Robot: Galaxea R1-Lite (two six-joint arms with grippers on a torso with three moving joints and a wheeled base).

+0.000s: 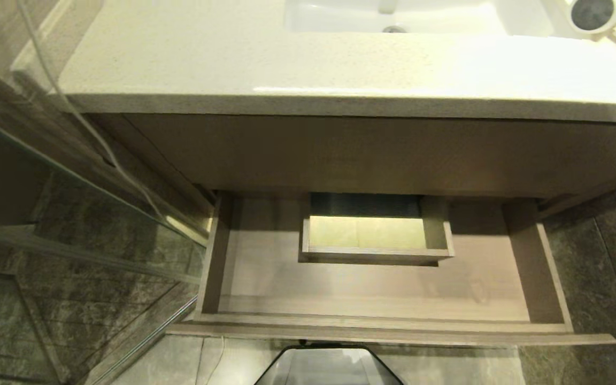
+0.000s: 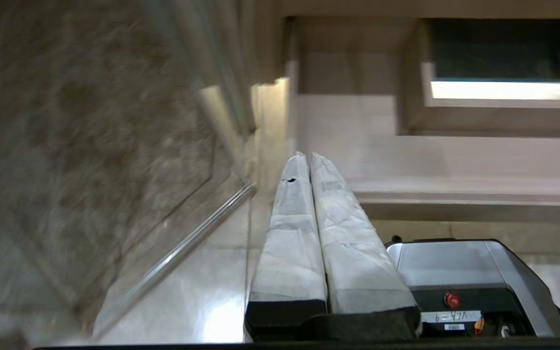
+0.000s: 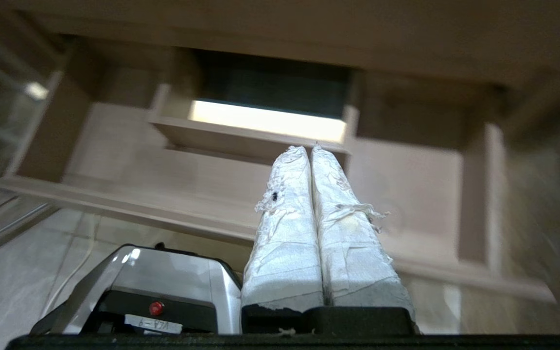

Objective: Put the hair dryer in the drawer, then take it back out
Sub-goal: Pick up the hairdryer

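Note:
The white hair dryer (image 1: pixel 599 15) lies on the counter at the far right corner, its dark grey round end facing me; the picture's edge cuts off the rest. Below the counter the wood-grain drawer (image 1: pixel 383 326) stands pulled out, with nothing in it but its boxed cutout (image 1: pixel 375 255). Neither arm shows in the head view. My left gripper (image 2: pixel 307 156) is shut, its taped fingers pressed together, pointing at the drawer's left end (image 2: pixel 338 146). My right gripper (image 3: pixel 308 148) is shut too, hanging before the drawer (image 3: pixel 202 170) near the cutout. Neither holds anything.
A white sink basin (image 1: pixel 420 16) is set in the speckled counter (image 1: pixel 286 64). A glass shower panel (image 1: pixel 72 176) stands on the left. My silver base (image 1: pixel 329 366) sits on the tiled floor right before the drawer front. Dark stone tiles (image 1: pixel 597 267) line the right.

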